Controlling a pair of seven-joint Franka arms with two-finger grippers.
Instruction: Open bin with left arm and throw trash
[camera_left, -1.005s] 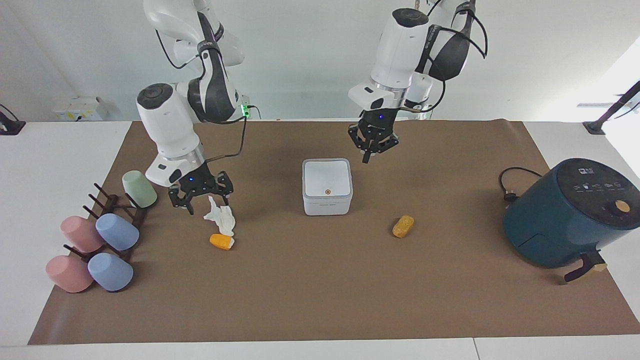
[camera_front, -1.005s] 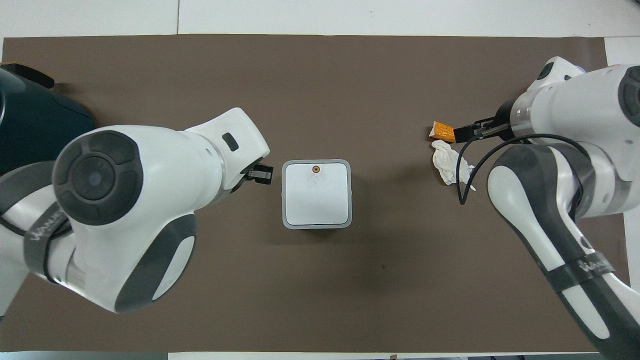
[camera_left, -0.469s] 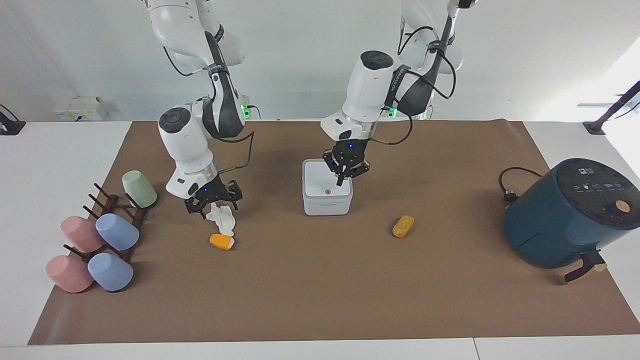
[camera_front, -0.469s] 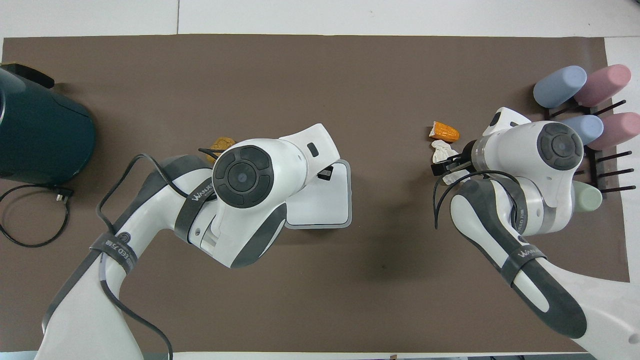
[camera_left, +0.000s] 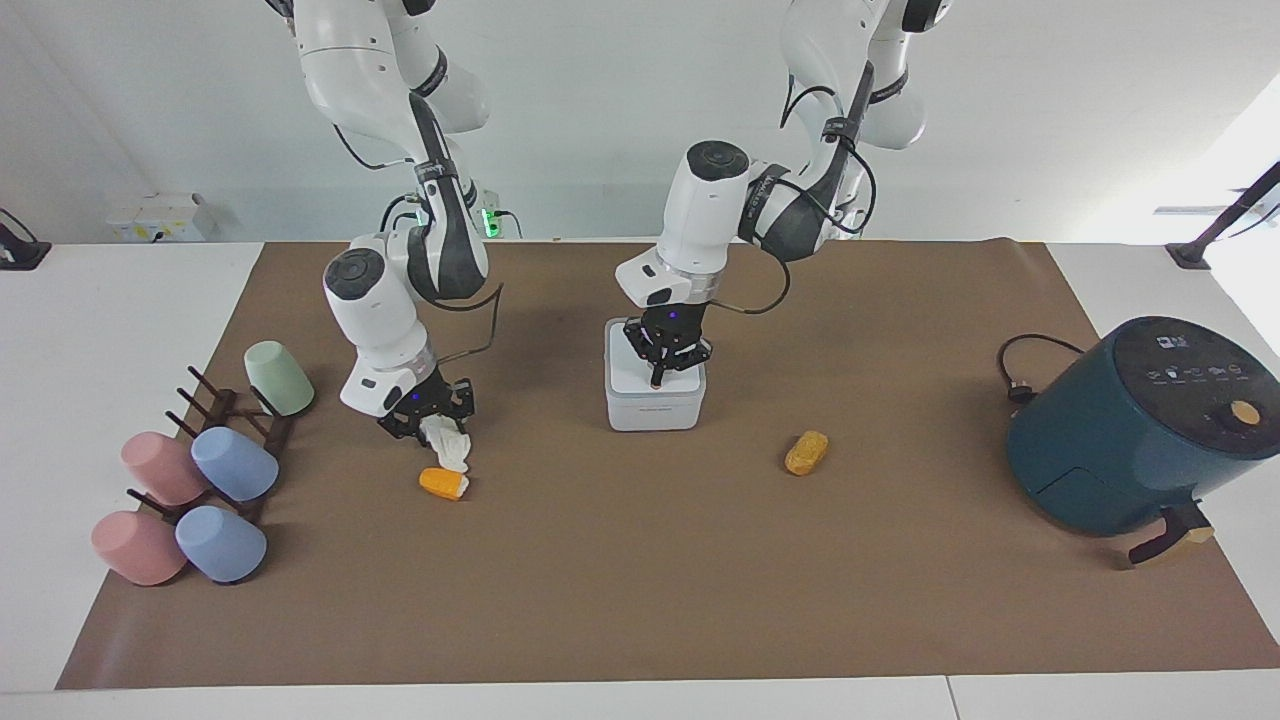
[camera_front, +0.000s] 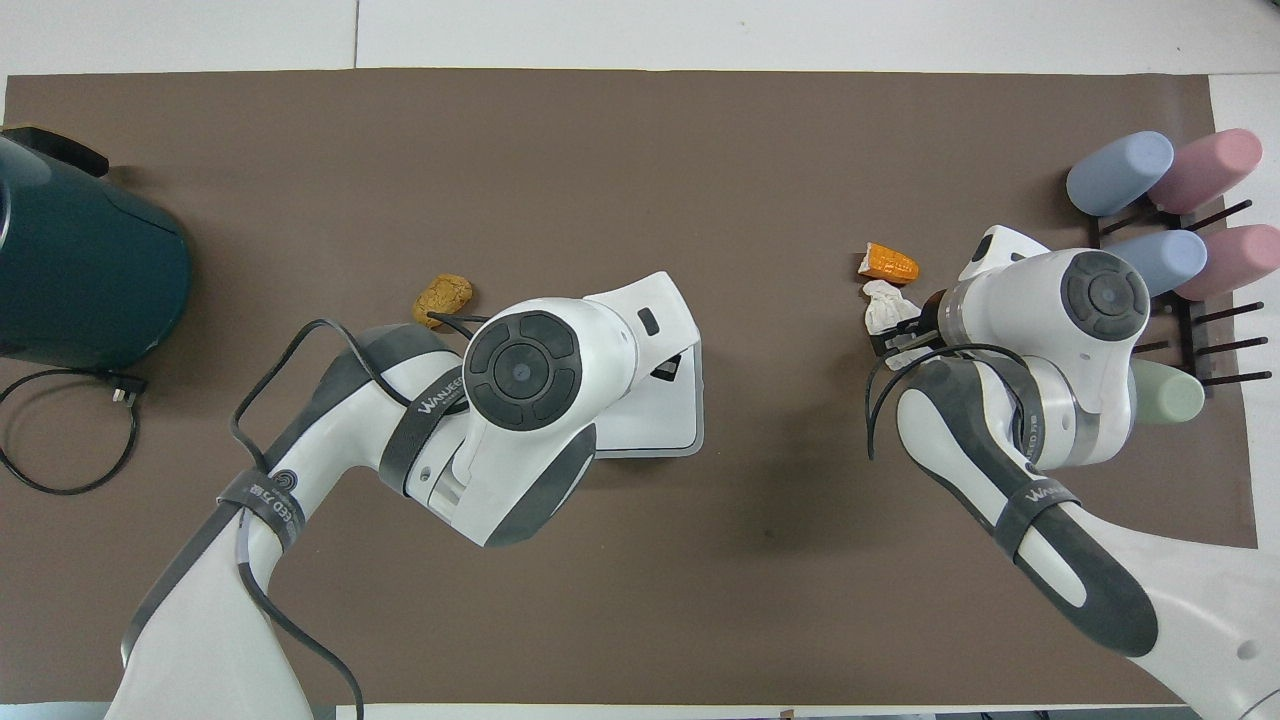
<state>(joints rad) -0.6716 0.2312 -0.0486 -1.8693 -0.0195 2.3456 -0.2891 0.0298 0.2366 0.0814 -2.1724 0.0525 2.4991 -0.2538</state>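
Observation:
The bin (camera_left: 655, 412) is a small white square box in the middle of the brown mat, and its lid is down. My left gripper (camera_left: 658, 380) is shut, its tips pointing down onto the lid's edge farthest from the robots; in the overhead view the left arm covers most of the bin (camera_front: 662, 428). The crumpled white tissue (camera_left: 446, 441) lies toward the right arm's end, and my right gripper (camera_left: 424, 426) is down at its nearer end. An orange lump (camera_left: 443, 483) lies just past the tissue. A yellow-brown lump (camera_left: 806, 452) lies toward the left arm's end.
A dark teal air fryer (camera_left: 1130, 430) with its cable (camera_left: 1020, 372) stands at the left arm's end. A dark rack (camera_left: 232, 418) with several pastel cups sits at the right arm's end, close to the right gripper. The brown mat (camera_left: 640, 580) covers the table.
My left gripper has come from beside the bin down onto its lid. My right gripper has dropped onto the tissue and its jaws have narrowed. The trash has not moved.

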